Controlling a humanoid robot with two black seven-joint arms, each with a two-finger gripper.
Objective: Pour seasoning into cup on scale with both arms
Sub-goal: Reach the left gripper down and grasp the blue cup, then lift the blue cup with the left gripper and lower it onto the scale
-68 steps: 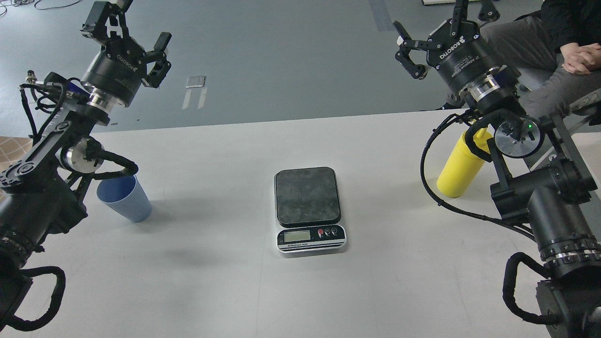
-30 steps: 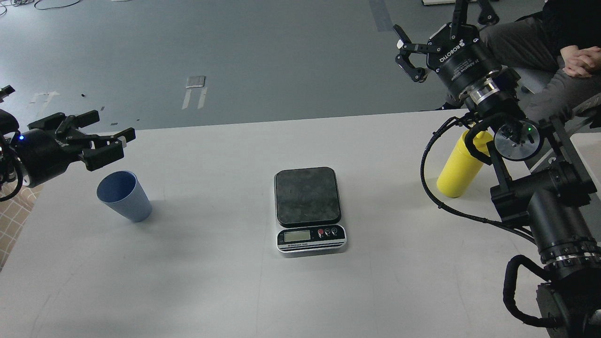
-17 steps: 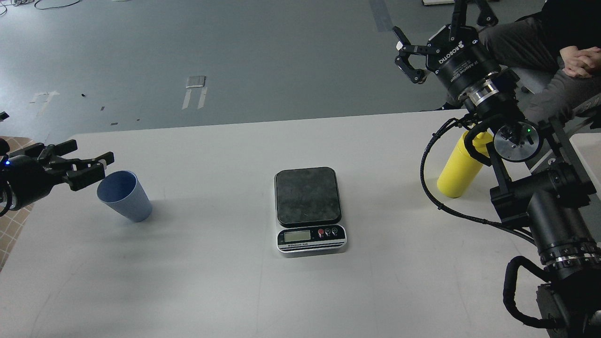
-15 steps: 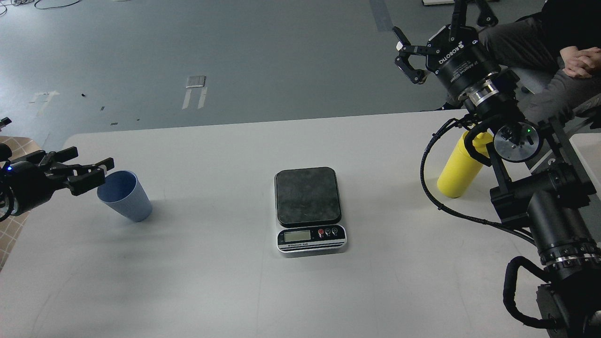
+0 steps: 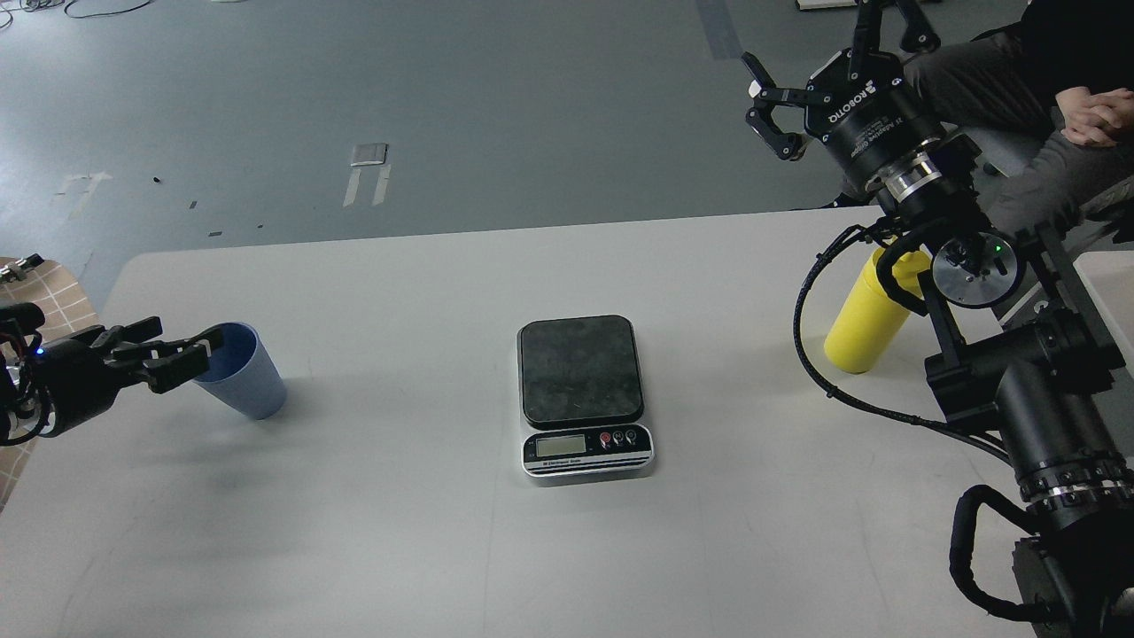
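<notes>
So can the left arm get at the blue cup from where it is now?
Probably yes. The left gripper is open at the cup, level with its rim on its left side, and nothing stands between them on the table.

A light blue cup point(image 5: 241, 372) stands on the white table point(image 5: 399, 532), the left gripper point(image 5: 182, 354) at its rim with fingers spread. The scale point(image 5: 582, 394) sits mid-table. The yellow squeeze bottle point(image 5: 864, 319) stands right, below the raised, spread right gripper point(image 5: 819, 53).

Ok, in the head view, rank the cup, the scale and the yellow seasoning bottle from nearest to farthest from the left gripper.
1. Cup: right at the left gripper, far left of the table.
2. Scale: table centre.
3. Seasoning bottle: far right, partly behind the right arm.
</notes>
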